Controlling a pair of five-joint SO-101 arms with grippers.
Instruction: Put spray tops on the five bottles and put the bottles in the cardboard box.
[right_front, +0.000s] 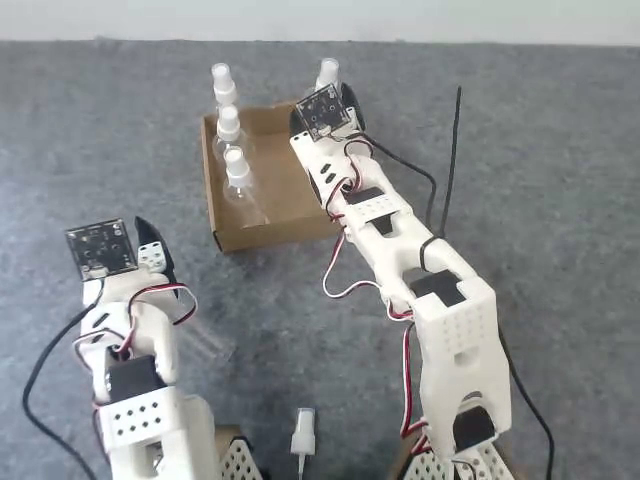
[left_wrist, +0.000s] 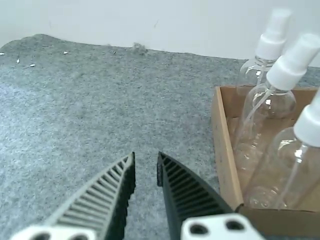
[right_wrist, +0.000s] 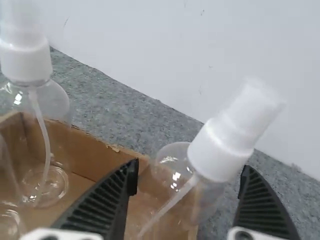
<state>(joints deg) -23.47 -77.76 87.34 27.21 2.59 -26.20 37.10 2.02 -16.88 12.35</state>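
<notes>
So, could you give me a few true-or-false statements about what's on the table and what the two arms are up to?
1. Three capped bottles stand in a row inside the cardboard box. True.
2. The right tool is clamped shut on a bottle. False: its jaws stand wide open on either side of a fourth bottle, which has its top on.
3. A loose spray top lies on the table near the arm bases. True.
4. The left tool holds a spray top. False: it is empty, over bare grey table.
</notes>
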